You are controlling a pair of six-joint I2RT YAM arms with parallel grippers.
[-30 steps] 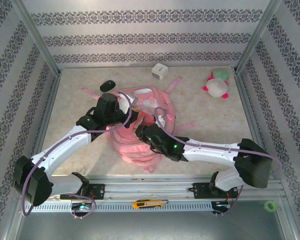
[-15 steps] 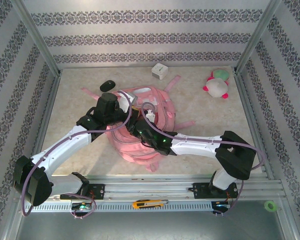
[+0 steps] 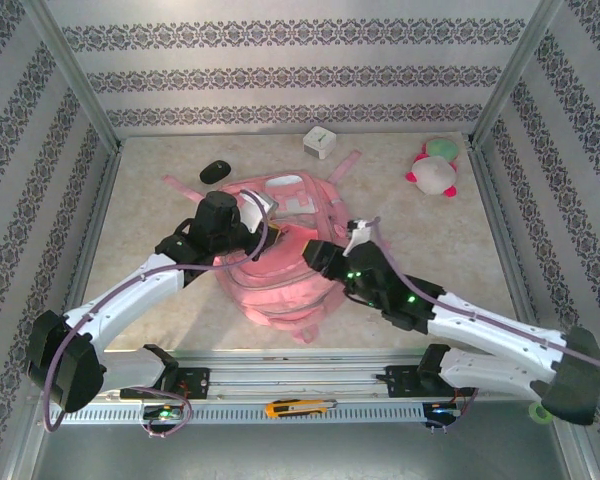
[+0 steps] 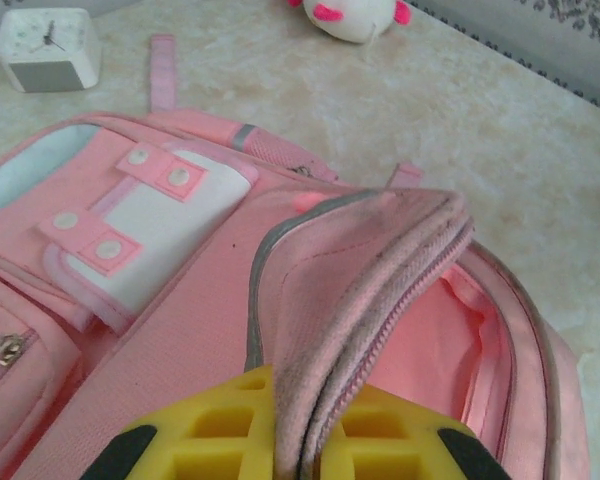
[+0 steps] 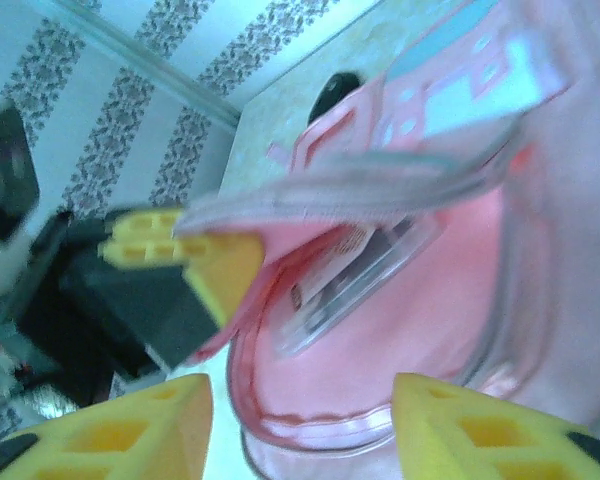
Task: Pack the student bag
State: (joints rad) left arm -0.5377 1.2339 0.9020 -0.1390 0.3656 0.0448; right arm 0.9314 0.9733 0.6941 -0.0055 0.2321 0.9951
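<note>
The student bag [image 3: 280, 285] is a large pink backpack lying flat in the middle of the table. My left gripper [image 3: 260, 215] is shut on the zipped edge of its top flap [image 4: 380, 260] and holds the flap up, so the main compartment gapes. The yellow fingers of the left gripper [image 4: 305, 405] pinch the flap's seam. My right gripper [image 5: 300, 392] stands open just outside the bag's mouth, with nothing between its fingers. Inside the bag lies a flat clear packet [image 5: 365, 270] with a printed card. From above, the right gripper [image 3: 315, 255] sits at the bag's right side.
A white cube clock [image 3: 320, 142] and a black mouse [image 3: 215, 171] lie behind the bag. A pink-white-green plush toy [image 3: 435, 170] sits at the back right. A yellow utility knife [image 3: 298, 407] rests on the front rail, and a green tape roll [image 3: 540, 411] at the front right corner.
My right arm has drawn back out of the bag's mouth toward the front right, and its jaws have opened. The left gripper still holds the flap in the same place.
</note>
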